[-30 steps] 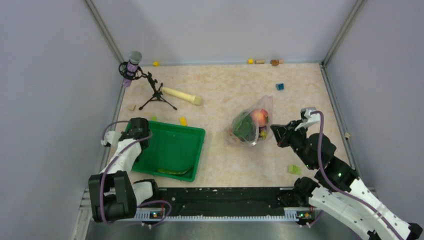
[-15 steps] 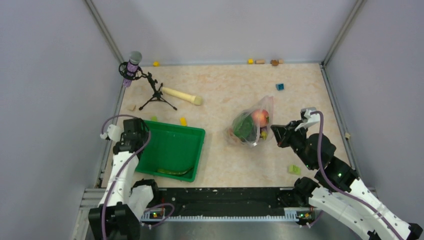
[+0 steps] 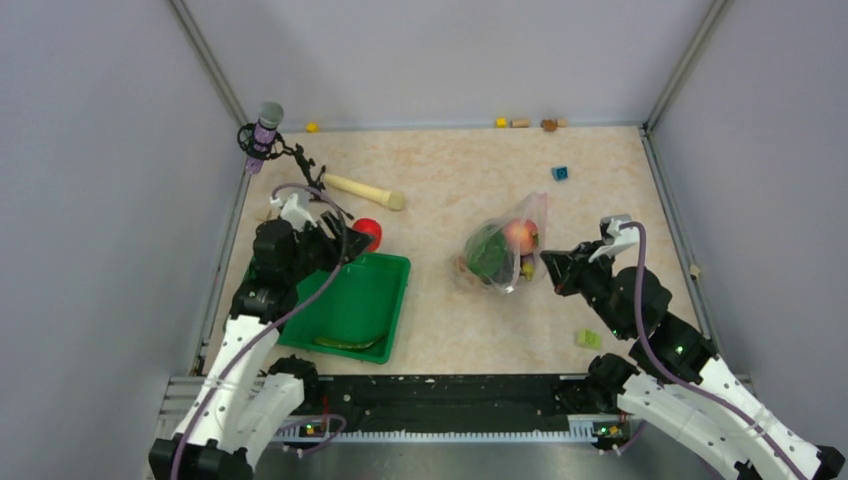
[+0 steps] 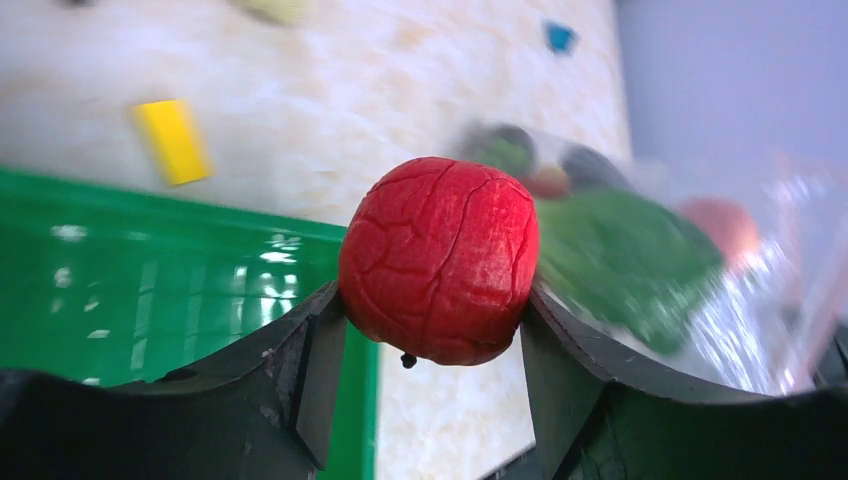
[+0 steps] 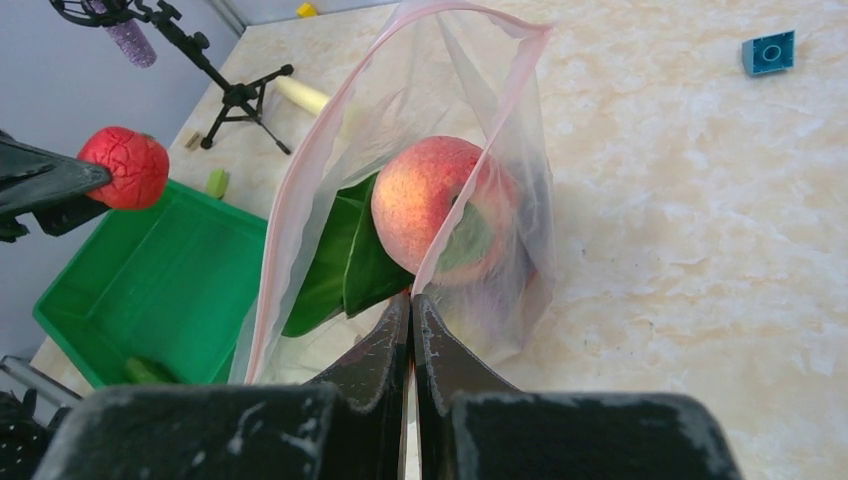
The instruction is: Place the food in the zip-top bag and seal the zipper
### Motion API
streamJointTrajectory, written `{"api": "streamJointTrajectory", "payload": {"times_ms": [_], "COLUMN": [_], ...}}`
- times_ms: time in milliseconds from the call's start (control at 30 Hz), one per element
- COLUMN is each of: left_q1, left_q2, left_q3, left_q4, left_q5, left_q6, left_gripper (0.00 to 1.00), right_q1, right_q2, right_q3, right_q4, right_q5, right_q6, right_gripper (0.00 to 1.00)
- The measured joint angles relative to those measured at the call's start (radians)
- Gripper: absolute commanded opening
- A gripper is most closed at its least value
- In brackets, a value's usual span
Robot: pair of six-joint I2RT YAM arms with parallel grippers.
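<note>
Top external view has my left hand [image 3: 360, 238] up in the air at the far right corner of the green tray [image 3: 350, 295]. That tray sits on the table [image 3: 440, 170] close to the left edge, nearer the near edge than the far one. My left hand is pinching a red toy fruit [image 4: 438, 260], round and full of little cracks, with one finger on each side of it. My right hand [image 5: 411, 300] is pressed together, and it is pinching the zip-top bag [image 5: 470, 90] right at its mouth. The zipper [image 5: 495, 16], a thin pink strip, runs around the mouth in a big loop, so the mouth stands wide open and is not sealed. The strip goes down between my two right fingers. The bag rests on the table a bit right of the middle, well apart from the tray, with its mouth lifted up. Inside it I can see the peach [image 5: 430, 205], red and yellow, lying against the green leaves of the bok choy [image 5: 345, 265]. A cream-coloured toy microphone lies toward the far left corner, next to a microphone [image 3: 268, 125] on a small black stand. A blue block [image 3: 560, 173] sits toward the far right corner, and a green block [image 3: 588, 339] sits by the near edge, beside my right arm.
</note>
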Motion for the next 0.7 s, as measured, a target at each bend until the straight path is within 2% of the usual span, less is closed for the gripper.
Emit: {"api": "streamJointTrajectory", "payload": {"times_ms": [167,267,500,700], "left_q1": [-0.246,-0.348,-0.583,-0.753], "left_q2": [0.046,0.1,0.241,0.438], "left_q3": [0.087,0.143,0.372,0.644], "left_q4": [0.099,0.14,0.13,0.063], "left_q5": [0.102,0.165,0.126,0.091], "left_q6": [0.091,0.133,0.259,0.36], "left_gripper": [0.0,0.0,0.0,0.0], "right_q1": [0.0,0.0,0.0,0.0], "right_q2": [0.001,0.003,0.026,0.026], "right_q3": [0.0,0.0,0.0,0.0], "right_q4": [0.0,0.001,0.011,0.016], "right_q5": [-0.015,-0.031,-0.076,-0.1], "right_q6": [-0.001,-0.003,-0.012,-0.019], "right_gripper": [0.0,0.0,0.0,0.0]}}
